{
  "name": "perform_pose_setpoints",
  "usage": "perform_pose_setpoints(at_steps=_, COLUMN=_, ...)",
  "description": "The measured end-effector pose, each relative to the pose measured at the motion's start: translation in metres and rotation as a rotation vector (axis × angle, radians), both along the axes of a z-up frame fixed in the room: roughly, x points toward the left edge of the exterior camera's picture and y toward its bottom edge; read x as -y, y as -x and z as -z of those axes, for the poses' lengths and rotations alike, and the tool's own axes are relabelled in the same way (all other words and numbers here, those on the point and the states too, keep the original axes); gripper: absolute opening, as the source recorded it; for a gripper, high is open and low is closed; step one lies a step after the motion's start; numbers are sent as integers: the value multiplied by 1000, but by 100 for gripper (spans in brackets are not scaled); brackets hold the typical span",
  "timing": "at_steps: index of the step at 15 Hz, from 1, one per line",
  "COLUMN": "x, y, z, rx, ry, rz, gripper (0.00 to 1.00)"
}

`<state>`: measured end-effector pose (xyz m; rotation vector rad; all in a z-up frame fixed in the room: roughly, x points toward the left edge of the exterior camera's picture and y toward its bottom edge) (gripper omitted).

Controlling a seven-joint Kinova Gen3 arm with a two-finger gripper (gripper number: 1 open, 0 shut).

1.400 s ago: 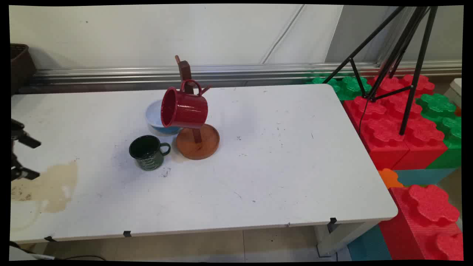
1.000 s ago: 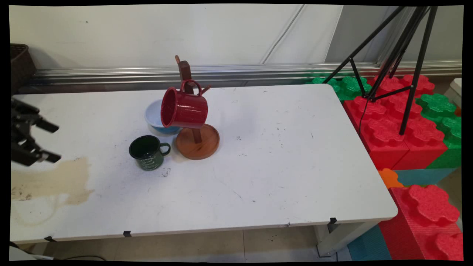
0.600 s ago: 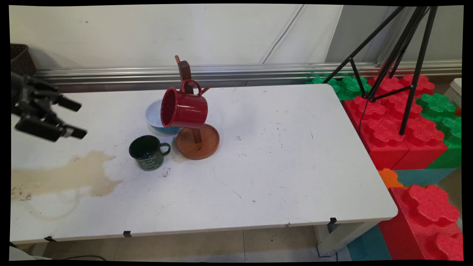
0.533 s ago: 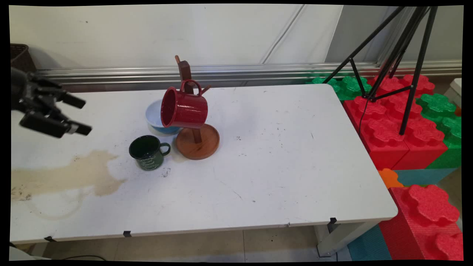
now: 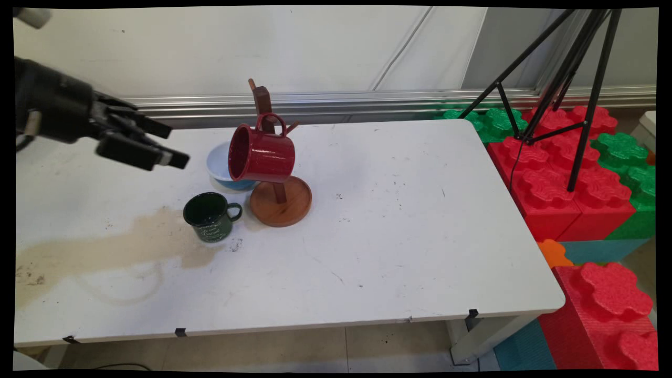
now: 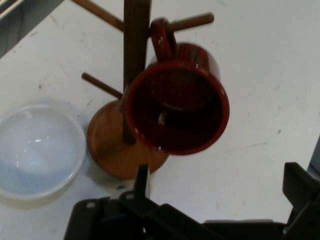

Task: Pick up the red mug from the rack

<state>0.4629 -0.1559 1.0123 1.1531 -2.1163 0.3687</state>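
My gripper (image 5: 170,144) sits at the upper left of the main frame, fingers spread wide and holding nothing, pointing right toward the red mug (image 5: 261,155). That mug hangs by its handle on a peg of the wooden mug tree (image 5: 279,195), mouth facing my gripper; in the hand view it fills the centre (image 6: 177,102). Behind the mug rests a pale blue bowl (image 5: 220,167). A dark green mug (image 5: 211,216) stands lower, near the tree's round base, beside my arm's tan shadow (image 5: 105,249) on the white table (image 5: 399,231).
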Motion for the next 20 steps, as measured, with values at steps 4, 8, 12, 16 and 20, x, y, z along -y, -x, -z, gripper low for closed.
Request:
perform_pose_setpoints(at_steps=4, x=14, y=18, z=12, rx=-33, ry=-9, rz=-28, gripper=100)
perform_pose_setpoints(at_steps=8, x=28, y=34, z=26, rx=-56, ry=-5, rz=-31, gripper=100)
perform_pose_setpoints(at_steps=12, x=40, y=45, z=39, rx=-72, ry=1, rz=-34, gripper=100)
perform_pose_setpoints(at_steps=16, x=49, y=56, z=51, rx=-85, ry=2, rz=-36, gripper=100)
perform_pose_setpoints(at_steps=20, x=56, y=67, z=64, rx=-95, ry=2, rz=-40, gripper=100)
